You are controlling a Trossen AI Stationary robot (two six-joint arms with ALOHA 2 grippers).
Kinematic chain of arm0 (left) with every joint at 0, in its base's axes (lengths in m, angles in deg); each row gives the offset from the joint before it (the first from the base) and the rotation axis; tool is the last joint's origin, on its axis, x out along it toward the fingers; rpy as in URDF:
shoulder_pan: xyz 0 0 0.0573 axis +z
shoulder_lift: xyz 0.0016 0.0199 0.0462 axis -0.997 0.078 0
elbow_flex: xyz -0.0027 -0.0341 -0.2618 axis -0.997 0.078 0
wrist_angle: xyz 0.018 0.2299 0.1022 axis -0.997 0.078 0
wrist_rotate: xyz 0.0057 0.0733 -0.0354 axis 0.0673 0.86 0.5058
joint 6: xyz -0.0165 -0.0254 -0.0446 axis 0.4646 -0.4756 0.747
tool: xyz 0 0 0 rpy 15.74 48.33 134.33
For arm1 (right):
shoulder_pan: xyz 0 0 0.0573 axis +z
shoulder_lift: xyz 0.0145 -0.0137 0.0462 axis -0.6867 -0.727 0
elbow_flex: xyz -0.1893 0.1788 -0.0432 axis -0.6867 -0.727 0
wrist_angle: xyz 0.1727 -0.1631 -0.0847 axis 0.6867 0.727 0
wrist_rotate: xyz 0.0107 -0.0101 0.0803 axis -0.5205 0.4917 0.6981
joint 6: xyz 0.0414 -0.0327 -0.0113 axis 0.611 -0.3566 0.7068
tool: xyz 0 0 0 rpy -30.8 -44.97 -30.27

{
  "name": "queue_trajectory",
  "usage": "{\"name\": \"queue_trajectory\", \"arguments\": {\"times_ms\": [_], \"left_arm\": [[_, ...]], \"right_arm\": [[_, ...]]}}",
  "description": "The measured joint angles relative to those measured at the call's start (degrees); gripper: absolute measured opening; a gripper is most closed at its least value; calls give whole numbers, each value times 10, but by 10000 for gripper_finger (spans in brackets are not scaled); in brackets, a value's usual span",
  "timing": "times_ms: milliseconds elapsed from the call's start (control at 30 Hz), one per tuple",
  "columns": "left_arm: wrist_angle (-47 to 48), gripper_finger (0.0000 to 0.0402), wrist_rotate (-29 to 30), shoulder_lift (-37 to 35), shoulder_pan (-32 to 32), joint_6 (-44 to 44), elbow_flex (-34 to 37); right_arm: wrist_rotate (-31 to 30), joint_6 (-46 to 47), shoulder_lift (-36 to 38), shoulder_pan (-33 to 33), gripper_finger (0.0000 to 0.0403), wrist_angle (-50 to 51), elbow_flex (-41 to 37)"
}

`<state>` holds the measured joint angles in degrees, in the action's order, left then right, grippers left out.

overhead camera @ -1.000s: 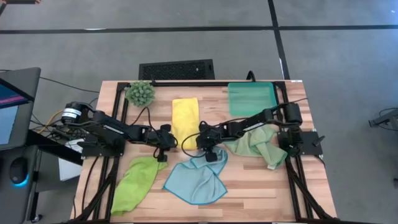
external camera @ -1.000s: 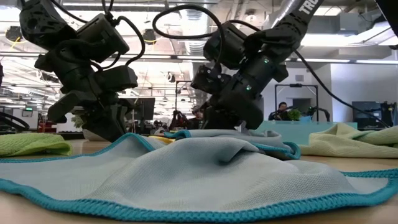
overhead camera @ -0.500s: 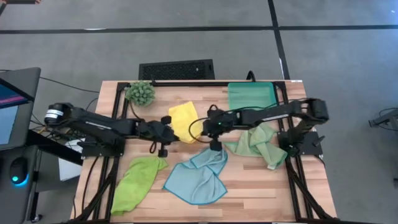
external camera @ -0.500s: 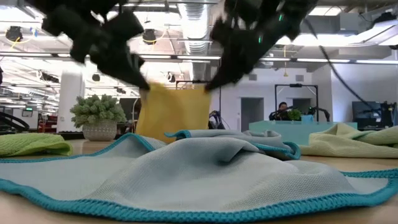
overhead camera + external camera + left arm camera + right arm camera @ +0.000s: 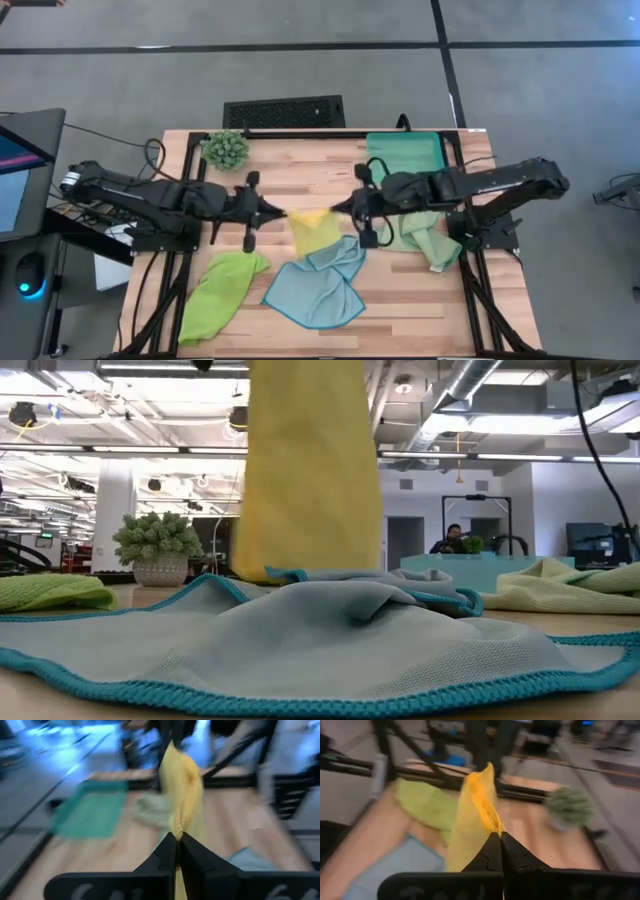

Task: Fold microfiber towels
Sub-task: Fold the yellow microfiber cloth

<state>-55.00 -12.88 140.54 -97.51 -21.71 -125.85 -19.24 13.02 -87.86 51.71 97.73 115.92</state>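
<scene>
yellow towel (image 5: 314,228) hangs above table centre, stretched between both arms | left gripper (image 5: 281,212) pinched shut on one corner | right gripper (image 5: 338,209) pinched shut on the other | light blue towel (image 5: 318,285) crumpled beneath

A wooden table (image 5: 330,320) with a pale plank top and a black frame along its edges stands on a grey floor (image 5: 300,70) crossed by dark lines. At the far right corner of the table lies 1 teal plastic tray (image 5: 404,153), flat on the boards. At the far left corner sits 1 small spiky green plant (image 5: 226,149) in a pale pot. Just beyond the far edge, a black ridged mat (image 5: 284,111) lies on the floor. Left of the table stands a dark monitor (image 5: 22,170). In the room behind, a person (image 5: 455,539) sits far off.
</scene>
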Motion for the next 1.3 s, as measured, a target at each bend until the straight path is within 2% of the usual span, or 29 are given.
{"name": "queue_trajectory", "arguments": {"times_ms": [67, 133, 233, 300, 400, 567, 767, 867, 933, 1133, 1200, 1300], "left_arm": [[26, 0, 56, 5, 5, 3, -9], [65, 0, 87, 13, 26, 2, -7], [93, 0, 91, 42, 84, -6, -3], [79, 0, 90, 66, 128, -33, 20], [45, 0, 70, 117, 200, -71, 53], [-8, 0, 34, 185, 291, -129, 67], [-45, 0, -52, 238, 352, -166, 65], [-37, 0, -123, 239, 357, -164, 65], [-25, 0, -145, 235, 350, -163, 65], [35, 0, -233, 222, 299, -129, 65], [38, 0, -247, 222, 271, -116, 67], [28, 0, -229, 239, 226, -94, 68]], "right_arm": [[-8, -5, -5, -29, 1, 8, 1], [-7, -5, -25, -70, 1, 13, 0], [-1, -17, -67, -136, 1, 12, -1], [29, -34, -107, -179, 1, -17, 1], [66, -53, -170, -232, 1, -45, 0], [72, -97, -252, -280, 0, -98, 0], [97, -100, -278, -296, 0, -87, 0], [115, -101, -277, -288, 0, -66, 0], [117, -101, -277, -278, 0, -46, 0], [119, -83, -277, -239, 1, 31, 0], [122, -64, -277, -223, 1, 52, 0], [122, -39, -277, -199, 1, 81, 0]]}}
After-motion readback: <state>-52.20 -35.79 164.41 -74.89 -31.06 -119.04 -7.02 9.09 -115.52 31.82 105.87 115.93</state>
